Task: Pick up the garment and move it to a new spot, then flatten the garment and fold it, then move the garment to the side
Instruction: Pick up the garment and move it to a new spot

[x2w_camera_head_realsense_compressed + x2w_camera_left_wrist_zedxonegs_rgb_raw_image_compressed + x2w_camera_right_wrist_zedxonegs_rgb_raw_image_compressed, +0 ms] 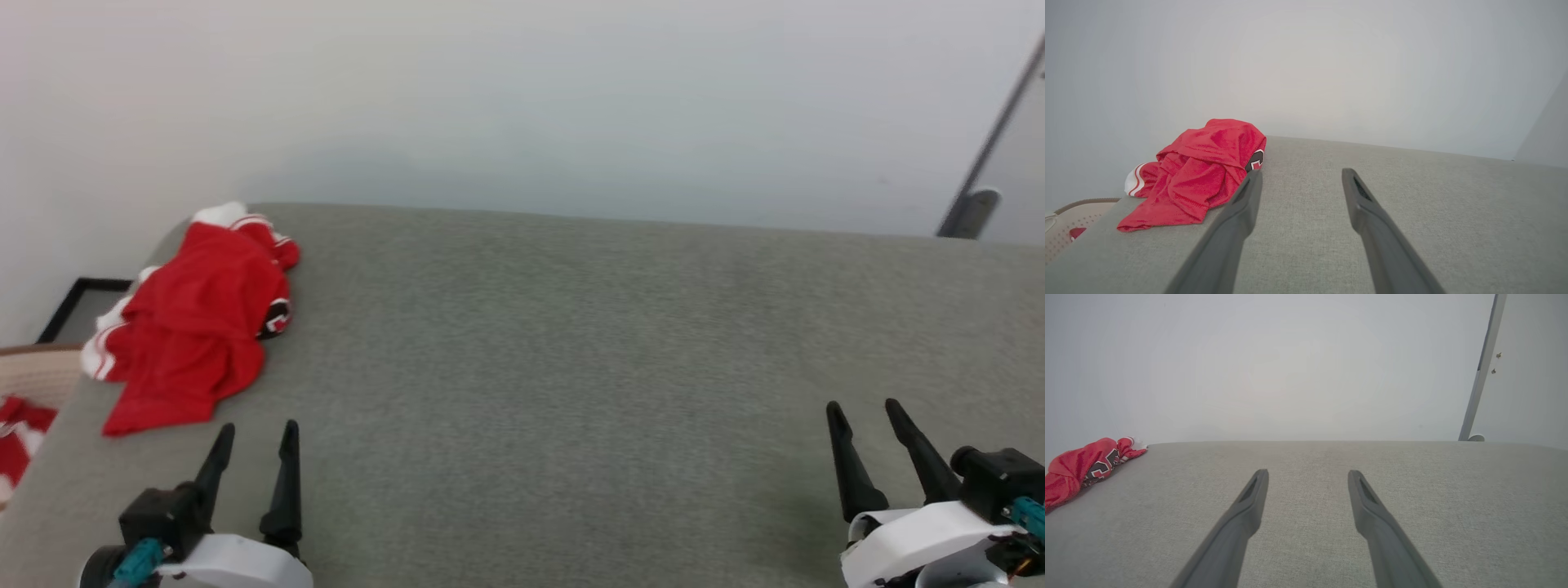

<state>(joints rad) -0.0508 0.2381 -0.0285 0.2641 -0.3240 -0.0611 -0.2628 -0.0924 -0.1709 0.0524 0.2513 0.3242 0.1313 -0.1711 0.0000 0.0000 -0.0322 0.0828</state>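
1 × red jersey (192, 327), white striped sleeves, crumpled, on grey tabletop (571, 367), far left corner
1 × left end effector (258, 426), at tabletop's near left edge, two fingers parted, empty
1 × right end effector (861, 404), at tabletop's near right edge, two fingers parted, empty
1 × pale basket (33, 376), beside tabletop's left edge

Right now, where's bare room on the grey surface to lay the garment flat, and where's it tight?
The grey surface is bare from the garment at its far-left corner across to its right edge, including between the left gripper and right gripper, both open. Crowded at that left corner, with a basket beside the edge.
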